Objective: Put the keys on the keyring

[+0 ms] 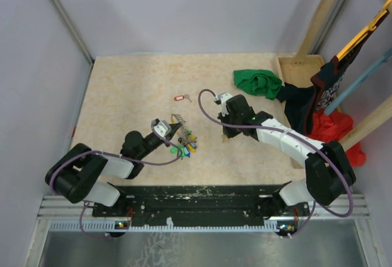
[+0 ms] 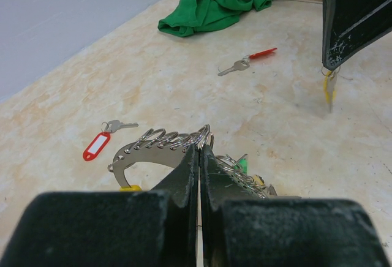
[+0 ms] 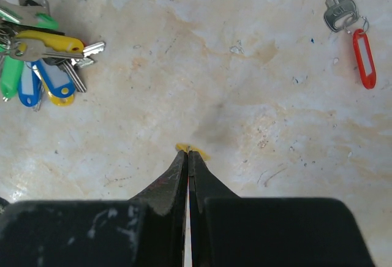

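Note:
My left gripper (image 2: 200, 149) is shut on the keyring (image 2: 156, 142), a grey metal band strung with small split rings, and holds it above the table. Its bunch of keys with blue, green and yellow tags (image 3: 43, 65) trails beside it (image 1: 187, 146). To the right, my right gripper (image 3: 188, 152) points down, shut on a small yellow key (image 2: 331, 89). That key hangs from the fingertips just over the table. Only a yellow sliver of the key (image 3: 202, 154) shows past the tips in the right wrist view.
A key with a red oblong tag (image 1: 179, 98) lies behind the keyring. A slim red-headed key (image 2: 248, 62) lies further back. A green cloth (image 1: 257, 82), a wooden box (image 1: 297, 71) and dark and red clothes (image 1: 334, 126) sit at the right.

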You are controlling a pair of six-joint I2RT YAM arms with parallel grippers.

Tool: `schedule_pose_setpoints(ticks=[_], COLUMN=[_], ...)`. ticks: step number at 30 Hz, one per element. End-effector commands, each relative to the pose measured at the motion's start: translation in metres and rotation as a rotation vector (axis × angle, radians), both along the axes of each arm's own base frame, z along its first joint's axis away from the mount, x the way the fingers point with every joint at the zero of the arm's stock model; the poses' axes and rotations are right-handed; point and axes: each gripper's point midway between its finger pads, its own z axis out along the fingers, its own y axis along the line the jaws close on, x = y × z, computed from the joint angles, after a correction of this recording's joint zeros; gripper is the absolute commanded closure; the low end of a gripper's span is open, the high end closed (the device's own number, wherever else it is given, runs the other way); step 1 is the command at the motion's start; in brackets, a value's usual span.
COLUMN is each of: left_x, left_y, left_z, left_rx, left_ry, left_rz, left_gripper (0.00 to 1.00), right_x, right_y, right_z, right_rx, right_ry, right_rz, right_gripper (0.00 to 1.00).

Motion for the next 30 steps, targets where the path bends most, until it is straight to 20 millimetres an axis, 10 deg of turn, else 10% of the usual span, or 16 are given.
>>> schedule_pose_setpoints(ticks=[1, 18, 30], left_x=[0.003, 0.004, 0.004], left_y=[-0.006, -0.01, -0.01], left_z=[0.017, 0.012, 0.013], left_rx=[-0.034, -0.018, -0.022], left_ry=[-0.038, -0.022, -0.022], left_rz=[-0.025, -0.041, -0.042], left_gripper=[1.0, 1.0, 1.0], right_x=[0.009, 0.061, 0.056], right_y=[-0.004, 0.042, 0.04], right_z=[0.005, -0.045, 0.002], right_rx=[-0.075, -0.158, -0.021], right_ry=[-0.015, 0.012, -0.136], right_rz=[-0.039, -0.008, -0.044], right_gripper=[1.0, 0.96, 0.76])
